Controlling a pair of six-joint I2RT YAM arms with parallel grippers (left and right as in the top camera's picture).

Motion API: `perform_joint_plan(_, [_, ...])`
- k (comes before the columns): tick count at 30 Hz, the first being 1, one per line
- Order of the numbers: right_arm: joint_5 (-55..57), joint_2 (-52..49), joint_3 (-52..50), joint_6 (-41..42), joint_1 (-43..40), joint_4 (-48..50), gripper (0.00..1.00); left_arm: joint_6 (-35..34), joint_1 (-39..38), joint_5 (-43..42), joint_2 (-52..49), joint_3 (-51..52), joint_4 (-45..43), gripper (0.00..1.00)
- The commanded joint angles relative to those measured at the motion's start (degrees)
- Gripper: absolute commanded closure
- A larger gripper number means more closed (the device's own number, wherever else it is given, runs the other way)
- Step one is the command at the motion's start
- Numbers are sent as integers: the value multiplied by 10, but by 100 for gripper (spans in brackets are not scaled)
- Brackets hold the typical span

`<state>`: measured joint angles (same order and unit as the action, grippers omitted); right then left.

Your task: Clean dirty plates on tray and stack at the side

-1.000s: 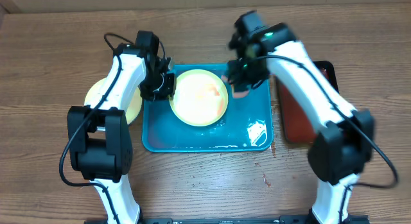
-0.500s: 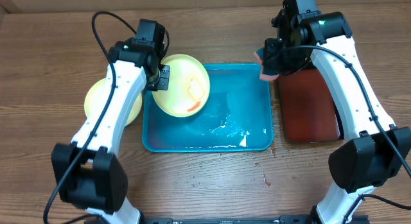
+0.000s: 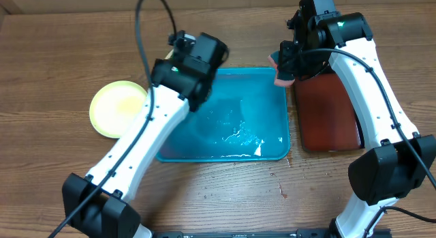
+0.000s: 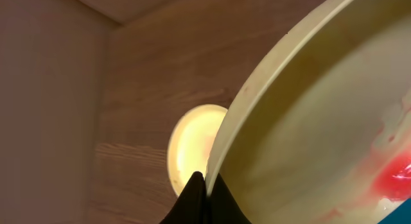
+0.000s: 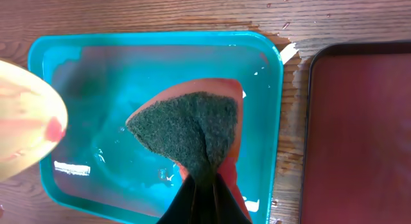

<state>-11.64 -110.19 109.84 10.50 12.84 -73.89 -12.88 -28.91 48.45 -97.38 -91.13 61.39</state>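
Observation:
My left gripper [image 4: 204, 180] is shut on the rim of a pale yellow plate [image 4: 308, 121] with red sauce streaks and holds it tilted in the air. That plate also shows at the left edge of the right wrist view [image 5: 26, 124]; in the overhead view my raised left arm [image 3: 187, 71] hides it. Another pale yellow-green plate [image 3: 117, 107] lies on the table left of the tray, and it also shows in the left wrist view [image 4: 192, 144]. The wet turquoise tray [image 3: 272, 132] holds no plate. My right gripper [image 5: 202, 182] is shut on a green-and-red sponge [image 5: 186, 124] above the tray's far right corner.
A dark red, black-rimmed tray [image 3: 327, 115] lies right of the turquoise one, and it also shows in the right wrist view [image 5: 359, 134]. Water pools in the turquoise tray [image 5: 96, 83]. Wooden table [image 3: 54, 54] surrounds everything.
My left arm has lifted the streaked plate off the tray, up toward the camera. My right gripper moved the sponge off the plate to the tray's far right corner and now holds still.

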Motion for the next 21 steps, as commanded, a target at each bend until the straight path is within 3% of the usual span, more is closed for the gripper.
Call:
perform_joint_plan(1, [-4,13,11,2,1,0,96,-26,-25,127,12,-13,-10,96])
perform_joint_plan(21, [-4,13,11,2,1,0,96,-26,-129,369,12,-13,-34,96])
